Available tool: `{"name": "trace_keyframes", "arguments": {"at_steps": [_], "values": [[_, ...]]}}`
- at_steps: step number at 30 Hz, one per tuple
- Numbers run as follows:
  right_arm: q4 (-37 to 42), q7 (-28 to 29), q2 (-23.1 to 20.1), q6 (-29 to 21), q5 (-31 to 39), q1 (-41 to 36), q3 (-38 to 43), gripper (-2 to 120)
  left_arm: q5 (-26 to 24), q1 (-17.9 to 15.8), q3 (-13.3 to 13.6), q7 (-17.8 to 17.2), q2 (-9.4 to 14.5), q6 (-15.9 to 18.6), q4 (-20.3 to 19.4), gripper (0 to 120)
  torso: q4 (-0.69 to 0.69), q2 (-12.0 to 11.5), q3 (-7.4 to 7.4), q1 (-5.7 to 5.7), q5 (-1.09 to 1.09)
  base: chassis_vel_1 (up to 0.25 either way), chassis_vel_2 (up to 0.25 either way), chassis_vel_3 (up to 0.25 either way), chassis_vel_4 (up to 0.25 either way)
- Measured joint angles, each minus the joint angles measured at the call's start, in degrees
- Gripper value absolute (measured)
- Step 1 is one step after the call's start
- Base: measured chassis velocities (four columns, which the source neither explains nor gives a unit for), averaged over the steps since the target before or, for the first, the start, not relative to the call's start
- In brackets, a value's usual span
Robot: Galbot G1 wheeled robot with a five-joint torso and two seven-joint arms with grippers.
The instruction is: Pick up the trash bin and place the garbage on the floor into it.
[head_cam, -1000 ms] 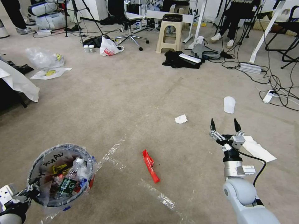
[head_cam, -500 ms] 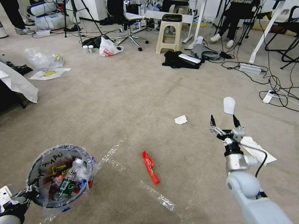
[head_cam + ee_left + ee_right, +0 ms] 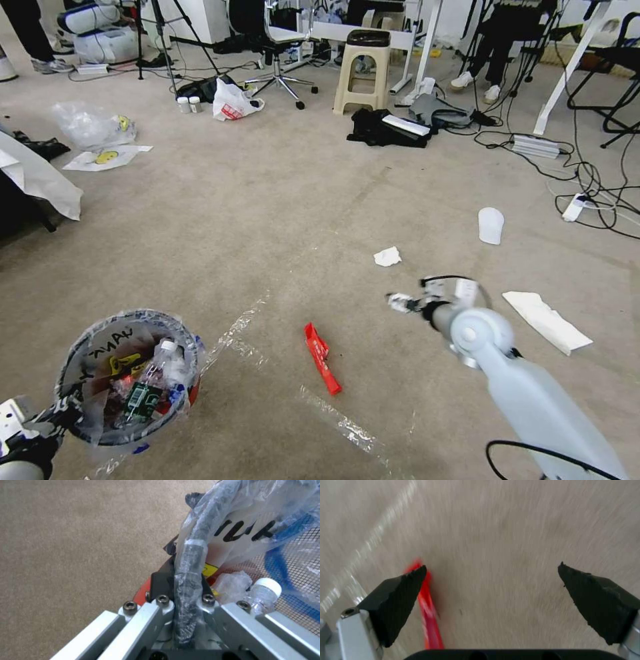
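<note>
While its two black fingers are spread wide with nothing between them, the right tool (image 3: 493, 580) points down at the floor (image 3: 287, 200), angled toward a red wrapper (image 3: 323, 357) lying flat on the carpet; in the right wrist view the wrapper (image 3: 428, 610) sits just beside one finger, not between the two. That wide spread suits a thin, flat piece that must be straddled before pinching.

At the robot's low left, the left tool (image 3: 178, 590) is pinched on the black rim of the bin (image 3: 130, 377), bag and all, so the bin hangs open-mouthed and close to the litter. A bottle (image 3: 150, 387) and scraps already lie inside.

Farther out on the floor lie a crumpled tissue (image 3: 387, 256), a flat white paper (image 3: 547, 322) and a white cup-like piece (image 3: 491, 225), all well apart. Clear tape (image 3: 333, 413) crosses the carpet near the wrapper.
</note>
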Motion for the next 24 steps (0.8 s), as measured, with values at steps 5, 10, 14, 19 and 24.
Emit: {"name": "trace_keyframes", "arguments": {"at_steps": [5,10,14,19,24], "values": [[-9.9,-11.4,2.4,1.3,-10.1,2.1,-2.7,99,-0.3,-0.7,0.4,-0.1,1.1,0.2,1.5,1,-0.02,0.0,0.00,0.00,0.01,0.000,0.000,0.000,0.000],[-14.9,-17.6,4.6,5.6,-17.5,4.6,-5.0,99,-0.5,-0.3,0.1,-0.1,1.1,0.2,1.7,1,0.00,0.0,0.00,0.00,0.02,0.000,0.000,0.000,0.000],[-18.5,-22.1,7.5,7.3,-20.7,7.8,-6.8,99,-0.5,-0.1,-0.2,-0.1,0.8,0.2,1.4,1,0.01,0.0,-0.01,0.00,0.00,0.000,0.000,0.000,0.000],[-24.5,-24.8,10.4,9.5,-24.7,10.4,-9.6,98,-0.5,-0.1,-0.2,-0.1,0.4,0.2,1.4,1,0.01,0.0,-0.01,0.00,0.01,0.000,0.000,0.000,0.000],[-29.2,-26.4,12.9,10.9,-26.7,11.7,-11.7,98,-0.3,0.0,-0.3,-0.1,0.2,0.2,1.4,1,0.00,0.0,-0.01,0.00,0.01,0.000,0.000,0.000,0.000]]}}
